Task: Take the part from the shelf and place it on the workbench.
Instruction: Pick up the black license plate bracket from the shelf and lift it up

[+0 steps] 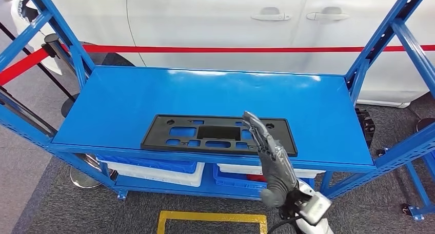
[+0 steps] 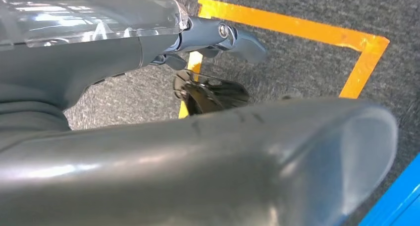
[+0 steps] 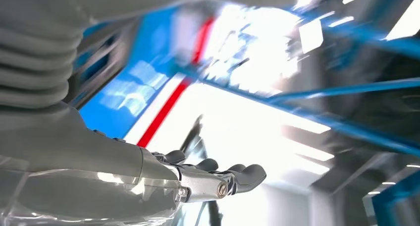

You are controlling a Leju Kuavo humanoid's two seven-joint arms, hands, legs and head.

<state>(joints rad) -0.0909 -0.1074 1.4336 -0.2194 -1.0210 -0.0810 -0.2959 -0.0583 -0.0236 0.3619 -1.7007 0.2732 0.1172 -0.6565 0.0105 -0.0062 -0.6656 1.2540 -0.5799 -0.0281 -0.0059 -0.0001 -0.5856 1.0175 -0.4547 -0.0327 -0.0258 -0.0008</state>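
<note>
My right hand [image 1: 271, 159] reaches up over the front edge of the blue shelf [image 1: 128, 98], fingers stretched out nearly straight and close together, holding nothing. Its fingertips [image 1: 250, 118] lie over the right portion of the black part [image 1: 164, 129]; from the head view I cannot tell whether they press on it or hover just above. In the right wrist view the same hand [image 3: 208, 179] shows its dark fingers extended, slightly curved, with nothing between them and the thumb; the background there is blurred.

My left hand [image 2: 218, 37] hangs low over dark grey carpet [image 2: 307, 62], near a yellow taped outline [image 2: 297, 28] on the floor. Its fingers point outward, apart from the thick grey thumb, with nothing in them.

The part lies flat on the shelf's top surface, close to the front edge and a little right of the middle. It is a long, thin rectangular plate, matte black and plastic-looking, with rounded corners and several rectangular cut-outs through which the blue shows. Its long axis runs left to right, parallel to the shelf's front edge.

The shelf is glossy painted metal with slanted blue uprights. Below it sit white and blue bins [image 1: 154, 170]. Behind stands a white car [image 1: 215, 23] with a red belt barrier [image 1: 205, 49] stretched in front of it.
</note>
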